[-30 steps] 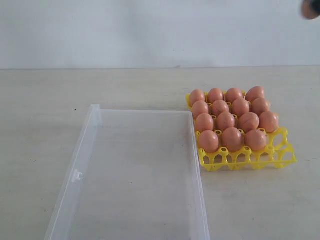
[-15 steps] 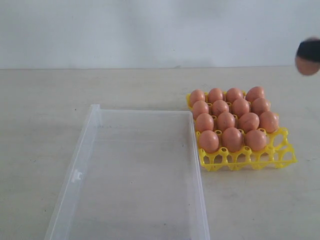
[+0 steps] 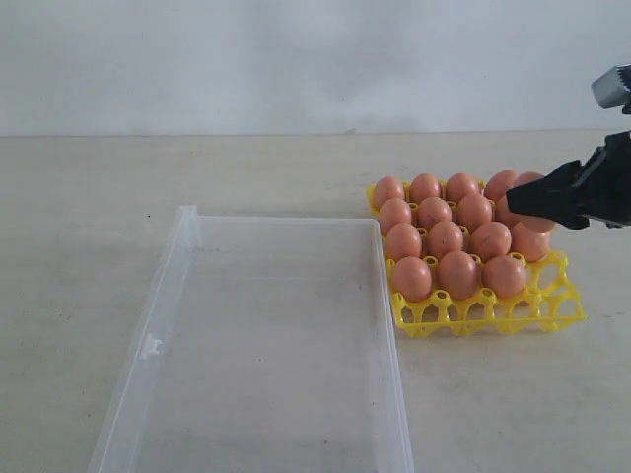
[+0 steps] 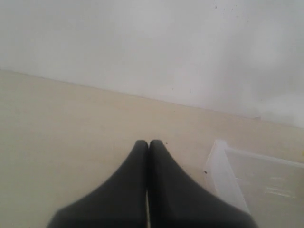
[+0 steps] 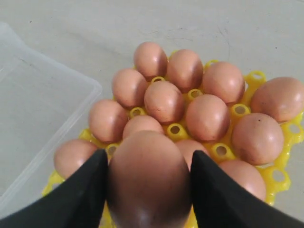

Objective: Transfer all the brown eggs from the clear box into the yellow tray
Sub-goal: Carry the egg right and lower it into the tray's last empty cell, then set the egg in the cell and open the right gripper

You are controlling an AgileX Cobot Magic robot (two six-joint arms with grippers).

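The yellow tray [image 3: 488, 313] stands right of the clear box [image 3: 158, 315] and holds several brown eggs [image 3: 446, 236] in rows. My right gripper [image 3: 532, 202] reaches in from the right, just above the tray's right side. It is shut on one brown egg [image 5: 148, 178], seen between its black fingers [image 5: 85, 190] over the tray's eggs [image 5: 164, 100]. The visible part of the clear box has no eggs in it. My left gripper [image 4: 148, 142] is shut on nothing above bare table, beside a corner of the clear box [image 4: 223, 175]. It is outside the exterior view.
The tray's front row of cups [image 3: 513, 307] stands without eggs. A pale wall [image 3: 296, 59] runs behind the beige table [image 3: 246, 168]. The box edge [image 5: 47, 137] lies close to the tray [image 5: 266, 180] in the right wrist view.
My right gripper with its egg has come down and leftward from the upper right corner to just above the tray's right side. Tray, box and seated eggs have not moved.
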